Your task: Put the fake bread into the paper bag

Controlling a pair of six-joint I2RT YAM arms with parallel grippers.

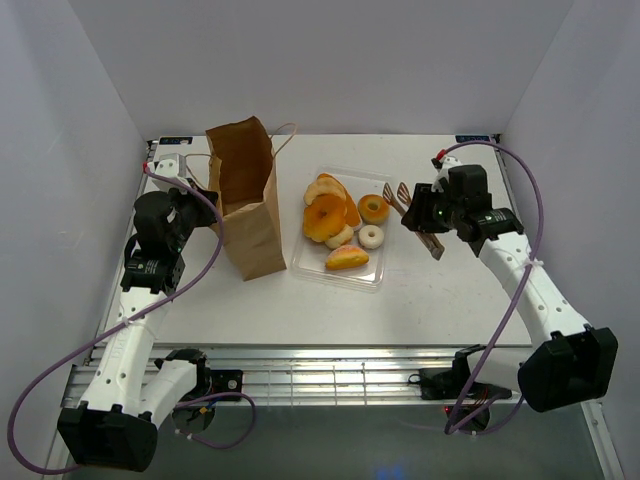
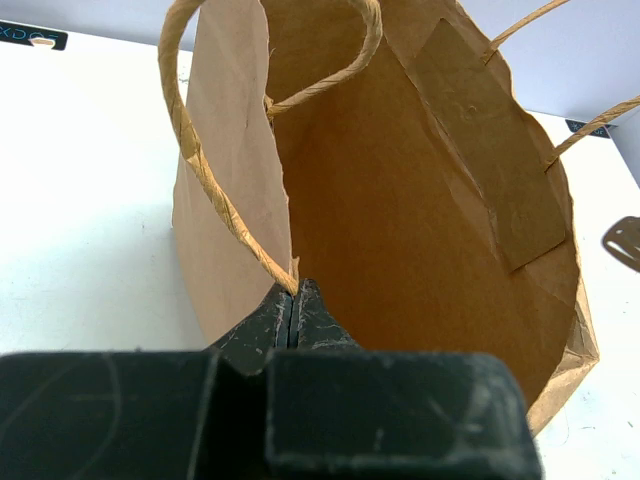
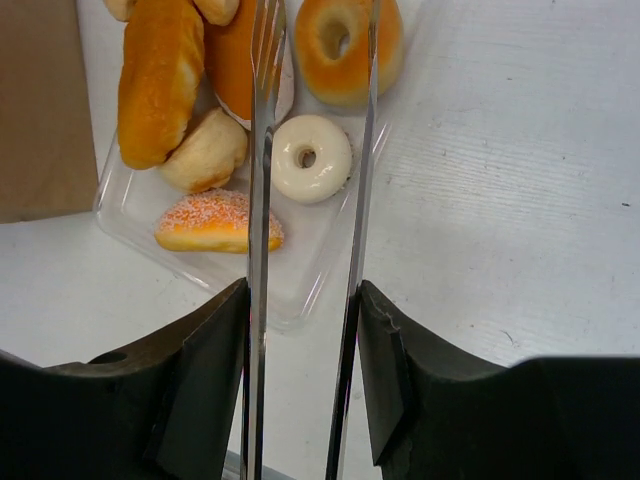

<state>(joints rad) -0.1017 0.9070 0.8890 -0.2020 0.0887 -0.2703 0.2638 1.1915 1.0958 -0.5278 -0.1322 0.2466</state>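
One tall brown kraft paper bag (image 1: 247,215) stood upright and open, with two looped twine handles. The left gripper (image 2: 293,310) was closed tight, pinching the bag's near rim beside a handle's root. The creased paper interior opened directly ahead of it.

One pair of thin metal tongs (image 3: 262,200) sat in the right gripper (image 3: 300,370). Its fingers (image 3: 205,370) were drawn part-way in against the two flat arms, which stood parted.

The fake bread (image 1: 345,259) lay ahead of that gripper, under and left of the tong tips, in one clear plastic tray (image 1: 375,270). None of it was in the bag. At least six smooth toy pastries could be told apart:
- one orange ring doughnut (image 3: 330,80)
- one white ring doughnut (image 3: 330,165)
- one round golden roll (image 3: 158,80)
- one pale cream roll (image 3: 205,150)
- one sugar-speckled bun (image 3: 218,222)
- a further orange piece, half hidden
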